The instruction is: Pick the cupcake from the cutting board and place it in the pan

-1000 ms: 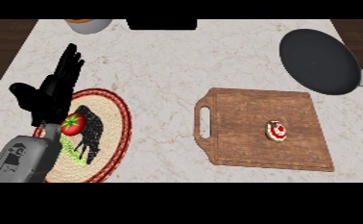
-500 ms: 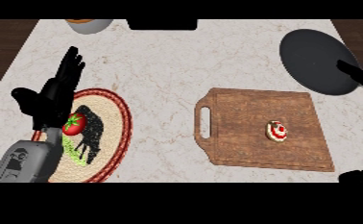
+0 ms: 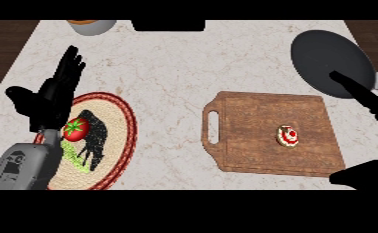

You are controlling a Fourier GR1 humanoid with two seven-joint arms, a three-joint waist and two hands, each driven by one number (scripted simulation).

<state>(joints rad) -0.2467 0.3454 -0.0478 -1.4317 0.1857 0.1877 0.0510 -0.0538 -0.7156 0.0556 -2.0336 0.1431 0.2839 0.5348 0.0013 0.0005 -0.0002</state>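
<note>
Head view: the black right hand (image 3: pixel 359 92) slides further in from the right edge, fingers and thumb spread wide and holding nothing. The small red-and-white frosted cupcake (image 3: pixel 289 135) sits just left of it, untouched on the brown wooden cutting board (image 3: pixel 251 112). The dark round pan (image 3: pixel 325 57) lies beyond its fingertip. The left hand (image 3: pixel 52 97) rests open. The reach looks begun.

No text, label, brand, number or sign can be read on anything here.
</note>
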